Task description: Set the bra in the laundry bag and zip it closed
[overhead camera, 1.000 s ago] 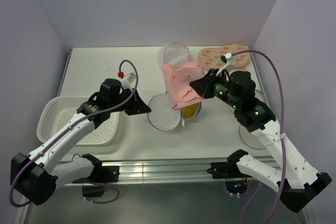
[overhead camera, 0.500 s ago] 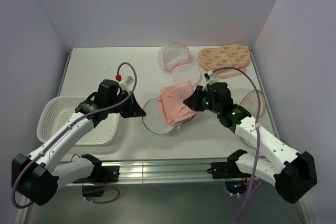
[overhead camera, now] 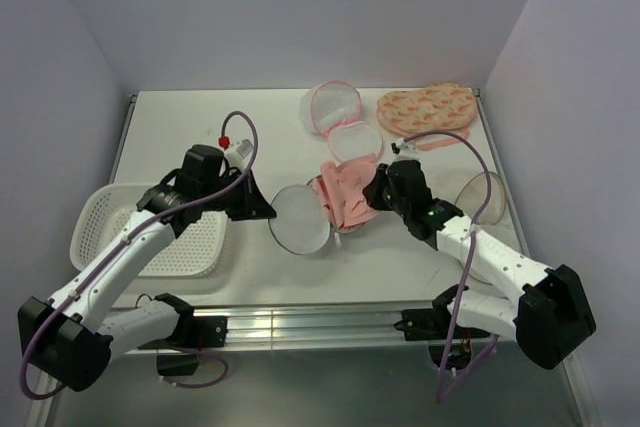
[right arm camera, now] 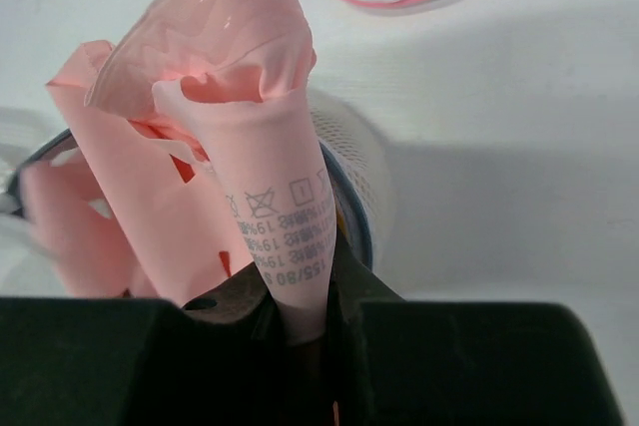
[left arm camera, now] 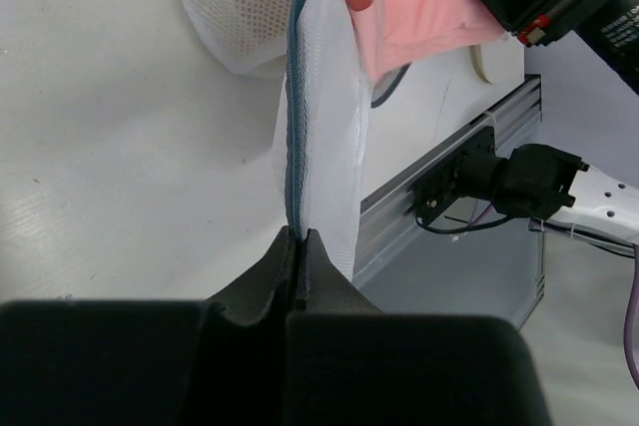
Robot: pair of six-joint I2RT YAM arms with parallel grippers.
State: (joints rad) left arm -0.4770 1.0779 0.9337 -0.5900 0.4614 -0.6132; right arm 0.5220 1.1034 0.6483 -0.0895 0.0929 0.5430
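The laundry bag of white mesh with a grey zip rim lies open at the table's middle. My left gripper is shut on the rim of its near dome, seen edge-on in the left wrist view. My right gripper is shut on the pink bra, whose crumpled cloth rests over the bag's far dome. In the right wrist view the bra stands up from the jaws, its care label showing, with the bag's grey rim and mesh right behind it.
A pink-rimmed mesh clamshell bag lies open at the back. A peach patterned padded piece lies at the back right. A white basket stands at the left edge. A clear round dome sits at the right.
My right gripper has brought the bra down from mid-air and onto the open laundry bag. My left gripper has kept hold of the bag's rim, shifting slightly.
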